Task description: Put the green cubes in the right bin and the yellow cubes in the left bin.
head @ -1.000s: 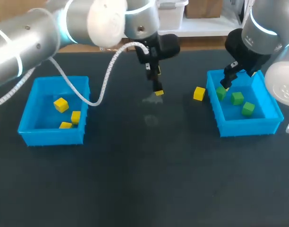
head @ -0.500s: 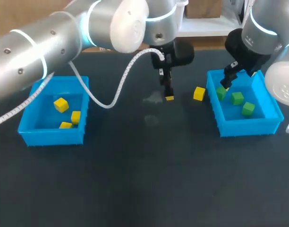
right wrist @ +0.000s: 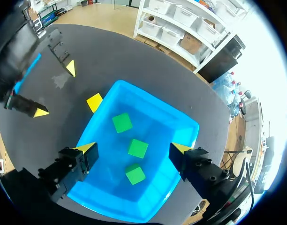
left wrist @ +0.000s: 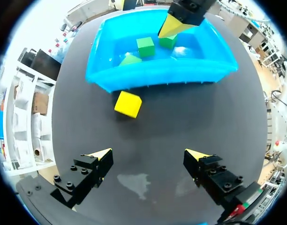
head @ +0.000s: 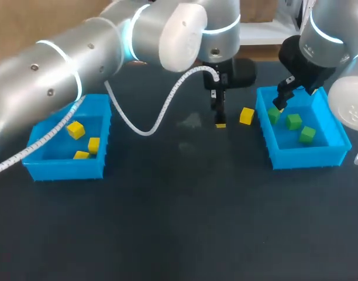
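Bench is a black table top (head: 179,234). At the far left stands the left blue plastic bin (head: 34,167), resting flat; inside it lie the first small yellow cube (head: 75,129) toward the far wall, the second yellow cube (head: 94,144) near the wall facing mid-table, and the third yellow cube (head: 81,155) against the near wall. My left arm (head: 79,58) enters from the left and reaches past mid-table, a white coiled cable (head: 161,111) hanging from it; my left gripper (head: 220,120) points down just above the table; in its wrist view my left jaws (left wrist: 153,157) stand wide apart with only bare table between them, holding nothing. Ahead of those fingers lies the loose yellow cube (left wrist: 128,104) on the table, just beside the outer wall of the right blue plastic bin (left wrist: 157,75) and outside it; the head view puts that cube between my left gripper and that bin. Inside the bin lie three green cubes: the far green cube (head: 274,115), the middle green cube (head: 293,122) and the near green cube (head: 307,134), apart from one another. My right gripper (right wrist: 134,147) hangs over that bin, jaws spread and gripping nothing, the green cubes below them.
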Available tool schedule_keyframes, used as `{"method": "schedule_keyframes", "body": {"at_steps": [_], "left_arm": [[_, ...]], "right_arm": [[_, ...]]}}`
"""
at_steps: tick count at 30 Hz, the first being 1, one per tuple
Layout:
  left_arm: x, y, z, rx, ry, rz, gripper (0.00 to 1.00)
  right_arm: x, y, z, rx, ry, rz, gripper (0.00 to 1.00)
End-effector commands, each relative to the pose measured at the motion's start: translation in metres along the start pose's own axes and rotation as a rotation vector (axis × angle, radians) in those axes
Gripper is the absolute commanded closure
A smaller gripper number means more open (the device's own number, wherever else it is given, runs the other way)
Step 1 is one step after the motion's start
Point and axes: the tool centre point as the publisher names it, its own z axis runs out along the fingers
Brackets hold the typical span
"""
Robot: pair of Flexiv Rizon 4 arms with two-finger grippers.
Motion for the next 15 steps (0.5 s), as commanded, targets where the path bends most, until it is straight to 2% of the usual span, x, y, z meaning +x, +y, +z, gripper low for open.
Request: {"method": "schedule_keyframes", "body": {"at_steps": [1, 7, 15], "left_arm": [[-0.020, 0.018, 0.006, 0.024, 0.000, -0.017, 0.00], [-0.039, 0.026, 0.007, 0.039, -0.059, -0.066, 0.00], [-0.043, 0.027, 0.016, 0.044, -0.062, -0.063, 0.00]], "right_arm": [[0.001, 0.000, -0.001, 0.002, -0.003, 0.001, 0.00], [0.001, 0.000, -0.001, 0.002, -0.003, 0.001, 0.00], [0.001, 0.000, -0.001, 0.002, -0.003, 0.001, 0.00]]}}
